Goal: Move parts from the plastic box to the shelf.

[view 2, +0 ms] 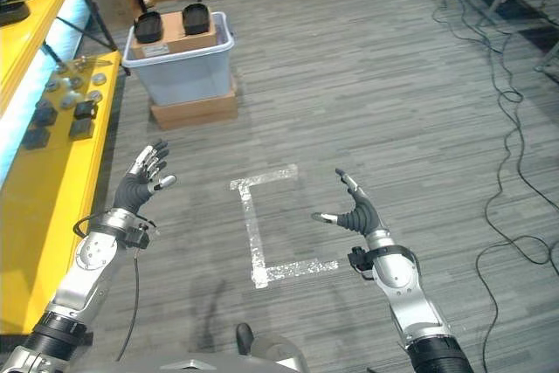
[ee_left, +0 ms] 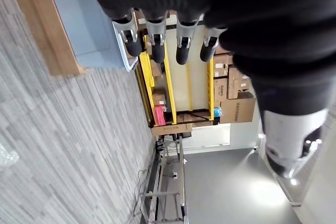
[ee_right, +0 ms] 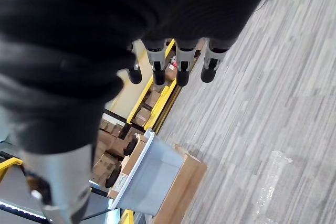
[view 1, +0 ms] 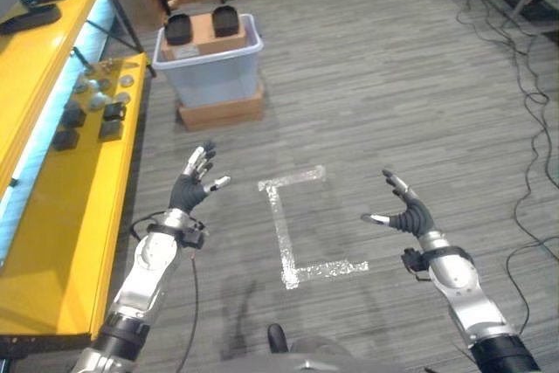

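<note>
Parts (view 1: pixel 201 24) sit in plastic box (view 1: pixel 214 72), well beyond both hands' fingers (view 1: pixel 203 161).

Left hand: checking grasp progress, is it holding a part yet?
No, the left hand hangs over bare floor, fingers spread and empty, apart from the plastic box.
</note>
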